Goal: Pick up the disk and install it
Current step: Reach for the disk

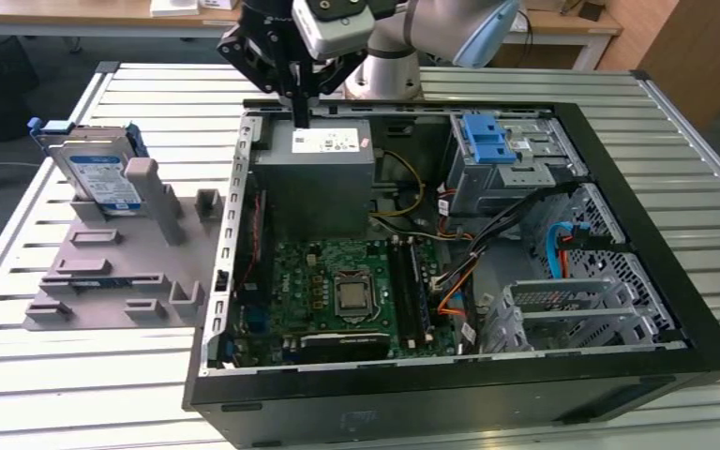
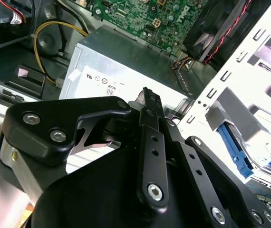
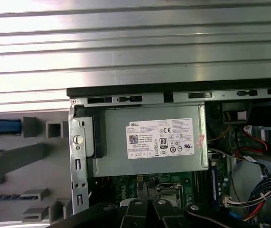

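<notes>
Above the large grey metal box [image 1: 314, 178] with white sticker, your black claw [image 1: 300, 120] hangs closed on nothing. Flat silver disk [image 1: 95, 173], blue-and-white label, blue plastic bracket, stands upright in the grey plastic rack [image 1: 110, 272] on the slatted counter [image 1: 160, 103], well apart. Advice: open fully, square up to its edges before closing.

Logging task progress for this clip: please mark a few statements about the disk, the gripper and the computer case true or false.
1. The disk stands upright in the grey holder on the table, outside the computer case. True.
2. The gripper is holding the disk. False: it hangs empty above the grey power supply box in the case.
3. The case lies open with its motherboard showing. True.
4. The disk is at the exterior view's right of the case. False: it is at the exterior view's left.
</notes>
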Controlling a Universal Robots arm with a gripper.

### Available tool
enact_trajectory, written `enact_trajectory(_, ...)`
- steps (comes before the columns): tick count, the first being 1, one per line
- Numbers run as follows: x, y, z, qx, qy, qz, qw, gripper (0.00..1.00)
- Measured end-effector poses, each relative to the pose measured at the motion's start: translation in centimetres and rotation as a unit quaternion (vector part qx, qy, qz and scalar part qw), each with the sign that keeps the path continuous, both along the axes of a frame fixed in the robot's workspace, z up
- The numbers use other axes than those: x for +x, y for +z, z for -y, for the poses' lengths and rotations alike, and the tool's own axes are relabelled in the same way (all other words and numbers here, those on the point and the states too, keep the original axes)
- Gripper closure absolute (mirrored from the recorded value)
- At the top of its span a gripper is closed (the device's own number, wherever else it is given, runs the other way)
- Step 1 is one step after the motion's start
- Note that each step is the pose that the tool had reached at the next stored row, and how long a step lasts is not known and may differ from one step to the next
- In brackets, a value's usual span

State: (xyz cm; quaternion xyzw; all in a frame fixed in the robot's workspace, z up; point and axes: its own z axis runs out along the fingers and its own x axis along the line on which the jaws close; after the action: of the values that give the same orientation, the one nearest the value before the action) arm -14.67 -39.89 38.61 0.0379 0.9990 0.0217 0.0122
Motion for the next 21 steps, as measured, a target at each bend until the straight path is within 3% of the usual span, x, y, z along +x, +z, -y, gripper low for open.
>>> enact_trajectory(21,-0.47,-0.11,0.00,0.0000,0.000,0.0000,1.0000,0.89)
